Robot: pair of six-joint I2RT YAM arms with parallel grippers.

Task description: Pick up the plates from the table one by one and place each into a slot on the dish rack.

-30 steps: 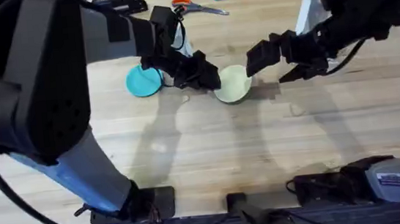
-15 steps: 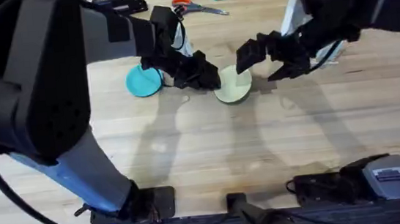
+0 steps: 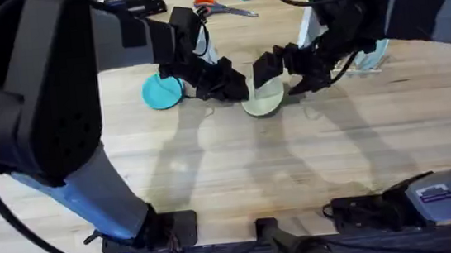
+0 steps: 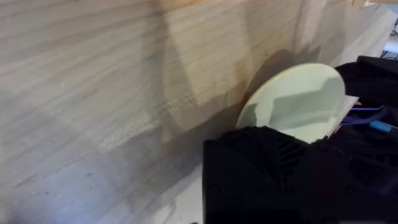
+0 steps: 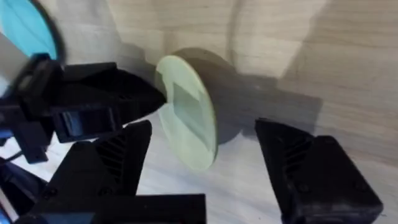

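left claw [image 3: 234, 88]: I see it pinching the yellow plate [image 3: 263, 98], tilted on edge
right claw [image 5: 205, 168]: wide open beside plate, holding nothing
turquoise plate [image 3: 161, 91]: flat on worktop [image 3: 238, 167]

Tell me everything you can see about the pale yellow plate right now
The pale yellow plate is small, round, plain and smooth with a thin edge. It is tilted up on its edge near the middle of the table, its lower rim at or near the wood, casting a shadow. The left gripper pinches its rim on one side. The right gripper is open, its black fingers on either side of the plate without closing on it. The turquoise plate lies apart, beyond the left gripper.
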